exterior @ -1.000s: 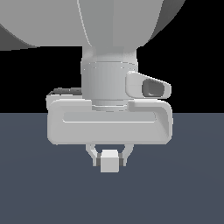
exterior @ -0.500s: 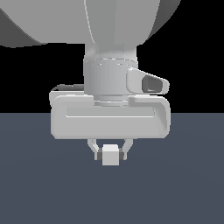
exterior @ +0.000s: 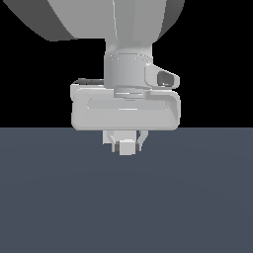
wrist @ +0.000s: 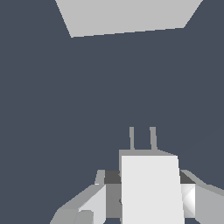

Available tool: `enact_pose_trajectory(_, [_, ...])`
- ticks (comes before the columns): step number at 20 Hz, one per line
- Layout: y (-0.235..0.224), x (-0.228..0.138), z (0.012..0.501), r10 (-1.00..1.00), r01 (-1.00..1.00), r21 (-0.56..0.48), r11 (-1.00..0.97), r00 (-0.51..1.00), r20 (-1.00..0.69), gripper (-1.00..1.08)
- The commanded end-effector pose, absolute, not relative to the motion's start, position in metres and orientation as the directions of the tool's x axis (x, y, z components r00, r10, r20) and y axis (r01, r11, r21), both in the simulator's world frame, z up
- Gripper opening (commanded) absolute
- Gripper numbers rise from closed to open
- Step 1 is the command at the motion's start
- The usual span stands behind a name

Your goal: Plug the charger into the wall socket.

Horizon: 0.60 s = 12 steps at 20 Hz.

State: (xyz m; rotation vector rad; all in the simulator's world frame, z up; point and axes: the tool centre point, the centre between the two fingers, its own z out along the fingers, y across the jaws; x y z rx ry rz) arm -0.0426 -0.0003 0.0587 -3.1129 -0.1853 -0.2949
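Exterior view: the arm's big pale body fills the upper part, wrist pointing straight down, and the gripper (exterior: 127, 145) sits low over the dark slate bench (exterior: 59, 197). Between the two short fingers (exterior: 113, 146) there's the charger (exterior: 127, 147), a small plain light-grey block, pinched from both sides. Fingers pressed against its flanks, no gap visible either side, so that's a firm grip on the block. The block looks lifted off the bench, though from this angle I can't tell how far clear it is. Background above the bench edge is flat black.

Wrist view now: charger (wrist: 151, 188) is big and bright in the foreground, held by the gripper (wrist: 148, 192), w/ finger pads (wrist: 94, 203) hugging it on both sides. Two thin grey prongs (wrist: 142, 138) stick out of the charger's far face, side by side, parallel, pointing away from the camera. Ahead of them, across a stretch of bare dark bench (wrist: 65, 109), there's a light-grey slab cut off by the frame edge: that's the wall socket (wrist: 127, 15). Only part of it shows, so the centre dot isn't visible here. Prongs aim roughly toward it but are well apart from it, no contact. The socket shows only partly in the exterior view, behind the gripper fingers.
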Motion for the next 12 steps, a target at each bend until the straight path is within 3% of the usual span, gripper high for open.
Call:
enact_pose_trajectory(1, [0.0, -0.028, 0.072, 0.146, 0.148, 0.002, -0.989, 0.971, 0.188, -1.0])
enact_pose_trajectory(12, [0.004, 0.006, 0.1, 0.213, 0.217, 0.0, -0.976, 0.959, 0.188, -1.0])
